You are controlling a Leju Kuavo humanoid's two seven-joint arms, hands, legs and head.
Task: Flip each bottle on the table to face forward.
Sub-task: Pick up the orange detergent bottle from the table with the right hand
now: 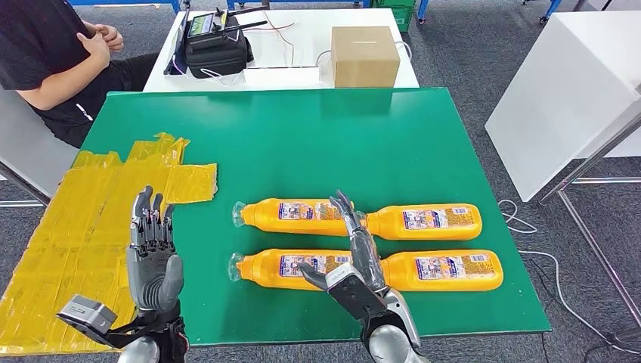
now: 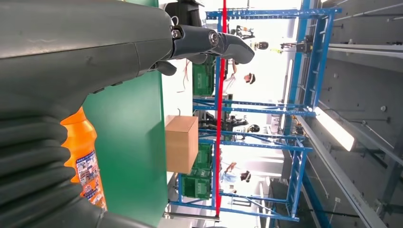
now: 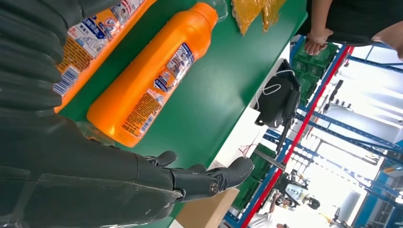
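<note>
Both silver hands empty, fingers spread: left hand (image 1: 153, 253) over the yellow taped patch (image 1: 83, 219), right hand (image 1: 355, 261) above the near row. Four orange plastic bottles (image 1: 295, 266) lie flat on the green table (image 1: 317, 136), labels up; flipping progress unclear, none gripped.

Right hand (image 3: 95, 156) fills left and lower left of frame, dark fingers (image 3: 209, 178) extended, holding nothing. Orange bottle (image 3: 152, 76) lies on green counter (image 3: 223, 90) at upper centre, label visible. Second orange bottle (image 3: 95, 42) at upper left, partly hidden by hand. Yellow sheet (image 3: 254, 12) at top. Black bag (image 3: 278, 97) right of centre. Person's hand (image 3: 316, 42) upper right. Cardboard box (image 3: 209, 213) at bottom.
</note>
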